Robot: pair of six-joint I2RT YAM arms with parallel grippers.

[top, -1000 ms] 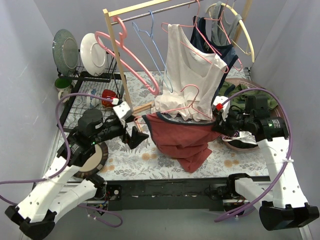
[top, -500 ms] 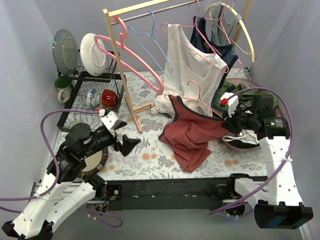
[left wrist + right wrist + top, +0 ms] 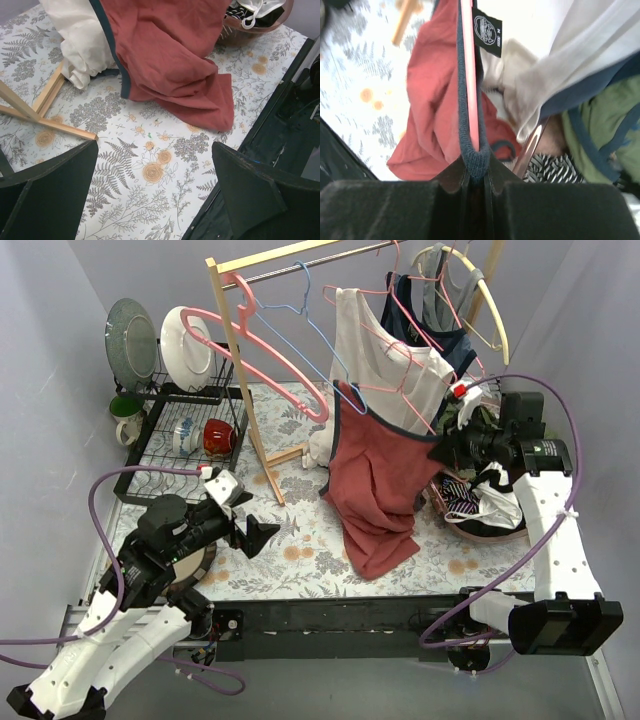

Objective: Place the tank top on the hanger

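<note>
The rust-red tank top point(image 3: 375, 475) hangs off the table from its upper edge, with its hem trailing on the floral cloth. My right gripper point(image 3: 441, 451) holds it up at the right. In the right wrist view the gripper point(image 3: 476, 172) is shut on the top's navy trim point(image 3: 461, 100) and on the thin pink wire of the hanger point(image 3: 469, 75), which runs inside the trim. My left gripper point(image 3: 262, 532) is open and empty over the table, left of the top. The left wrist view shows its spread fingers point(image 3: 250, 192) and the tank top point(image 3: 170, 65) beyond them.
A wooden clothes rack point(image 3: 233, 350) carries a thick pink hanger point(image 3: 262, 348), a blue wire hanger point(image 3: 318, 335), a white tank top point(image 3: 385, 365) and a navy top point(image 3: 425, 315). A dish rack point(image 3: 170, 440) stands at the left. A basket of clothes point(image 3: 485, 505) sits at the right.
My right gripper has lifted the hanger and tank top up and back. My left arm has pulled back slightly to the left.
</note>
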